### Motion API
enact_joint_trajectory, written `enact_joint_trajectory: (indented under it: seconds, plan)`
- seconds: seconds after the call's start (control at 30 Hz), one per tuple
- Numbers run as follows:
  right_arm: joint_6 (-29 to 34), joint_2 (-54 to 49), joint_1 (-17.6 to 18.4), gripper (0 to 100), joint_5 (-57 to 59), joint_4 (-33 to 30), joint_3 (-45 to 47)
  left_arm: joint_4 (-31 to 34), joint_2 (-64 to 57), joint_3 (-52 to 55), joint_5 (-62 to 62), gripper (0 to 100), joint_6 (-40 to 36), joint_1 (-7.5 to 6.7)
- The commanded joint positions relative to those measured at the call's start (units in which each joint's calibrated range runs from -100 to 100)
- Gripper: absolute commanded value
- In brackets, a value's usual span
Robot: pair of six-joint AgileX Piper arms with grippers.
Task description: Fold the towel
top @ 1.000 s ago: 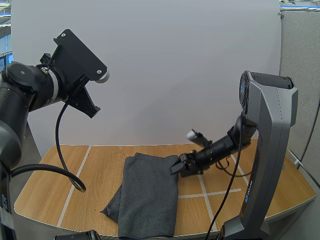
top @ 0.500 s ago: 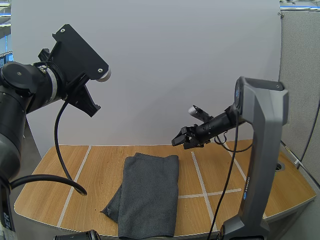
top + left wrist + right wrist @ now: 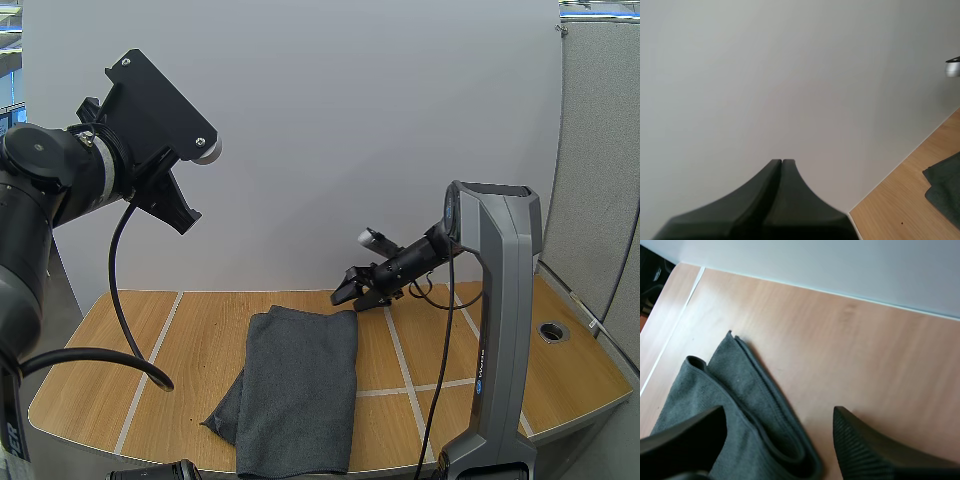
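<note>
Towel (image 3: 300,385) lies doubled on table (image 3: 100,370). Right gripper (image 3: 345,293) is wide open and empty, just above towel's far right corner. Left gripper (image 3: 781,162) is closed on nothing, high off towel's left. Best bet: drop straight down, pinch every layer at that corner.

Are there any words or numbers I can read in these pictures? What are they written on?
No text here can be read.
Small light lettering runs down the upright part of the right arm: too small to read.
White marks on the left arm at the picture's edge: cut off and blurred, not readable.
The towel and the table carry no writing, only pale lines on the wood.
</note>
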Motion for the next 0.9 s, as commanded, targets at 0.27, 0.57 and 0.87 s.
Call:
enact_joint_trajectory:
  seconds: [0.27, 0.57, 0.87]
  plan:
    - [1.8, -0.4, 2.5, 100, 1.1, -7.7, -0.4, -0.9, 0.4, -0.3, -0.5, 0, 0.2, -0.02]
    - [3.3, -0.4, 2.5, 61, 1.1, -16.2, -0.4, -0.9, 0.4, -0.3, -0.5, 0, 0.2, -0.02]
    - [2.2, -1.1, 2.6, 70, 1.1, -17.9, 5.5, -0.9, 0.4, -0.3, -0.5, 0, 0.2, -0.02]
